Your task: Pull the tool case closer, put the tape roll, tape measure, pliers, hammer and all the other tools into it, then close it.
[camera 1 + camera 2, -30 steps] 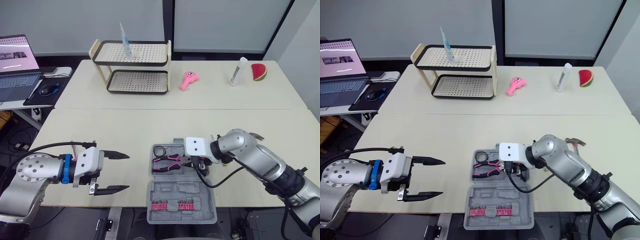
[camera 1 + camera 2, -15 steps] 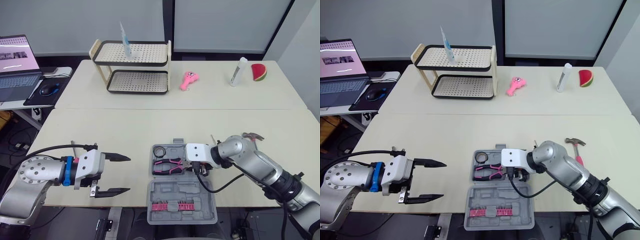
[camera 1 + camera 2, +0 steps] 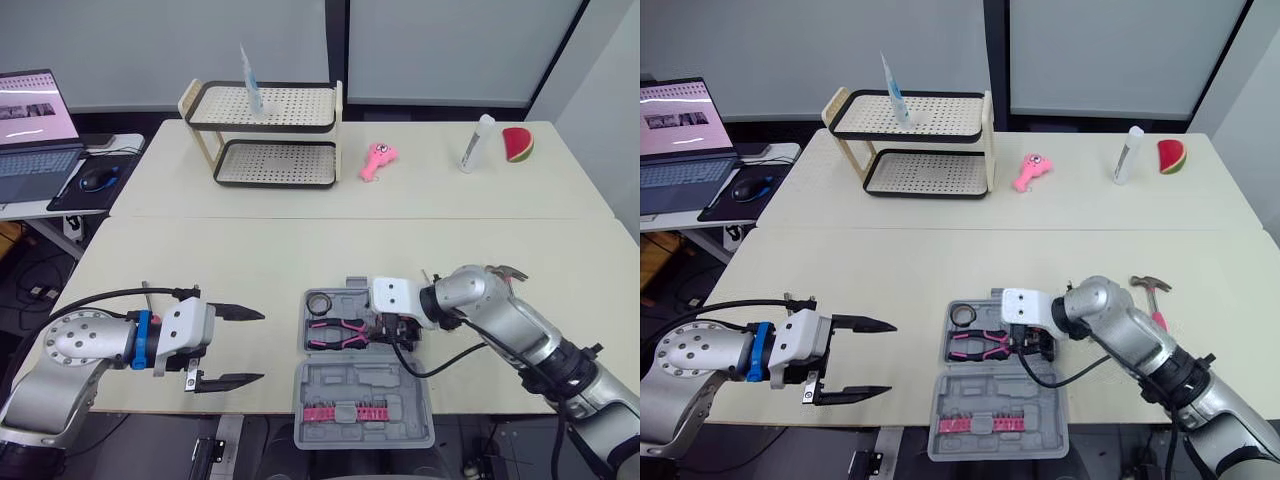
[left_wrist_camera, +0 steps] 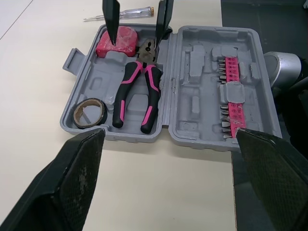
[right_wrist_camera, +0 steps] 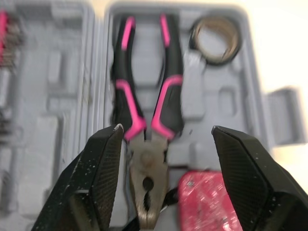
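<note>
I'm seeing the open grey plastic tool case (image 3: pixel 365 388) holding the dark tape roll (image 3: pixel 320 302), pink-handled pliers (image 3: pixel 335 330) and red tape measure (image 4: pixel 115 42), the hammer (image 3: pixel 1148 290) lying outside to its right, my right hand (image 5: pixel 166 129) and left hand (image 3: pixel 262 346) gaping empty.

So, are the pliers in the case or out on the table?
In. The pliers lie flat in the open case's tray beside the tape roll; the right hand is open over them.
</note>
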